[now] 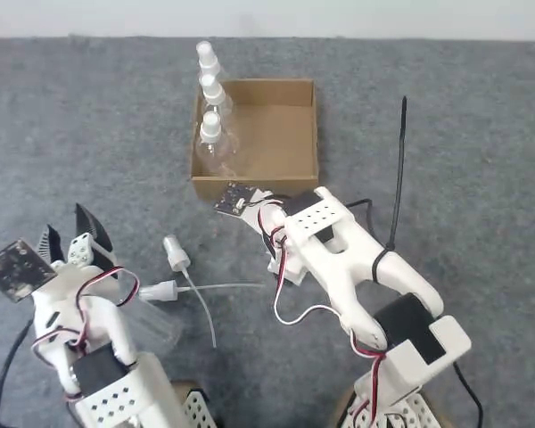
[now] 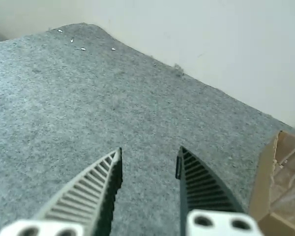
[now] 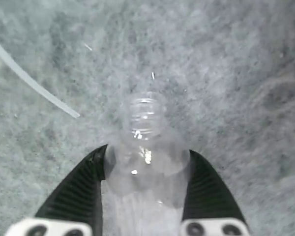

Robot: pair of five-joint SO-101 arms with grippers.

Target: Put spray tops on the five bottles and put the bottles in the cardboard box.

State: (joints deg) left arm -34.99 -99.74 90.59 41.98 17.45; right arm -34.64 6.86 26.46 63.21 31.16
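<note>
One clear bottle (image 3: 146, 164) — uncapped, threaded neck bare.

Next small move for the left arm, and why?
Probably lower the left gripper, open over bare carpet, onto a loose spray top. The right gripper appears to grip a bottle whose neck is uncapped, so it needs a top next.

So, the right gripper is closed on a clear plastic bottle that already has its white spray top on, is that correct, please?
Not quite. The right gripper is closed on the clear plastic bottle, but the bottle's threaded neck is open, with nothing fitted on it, as the right wrist view shows.
</note>
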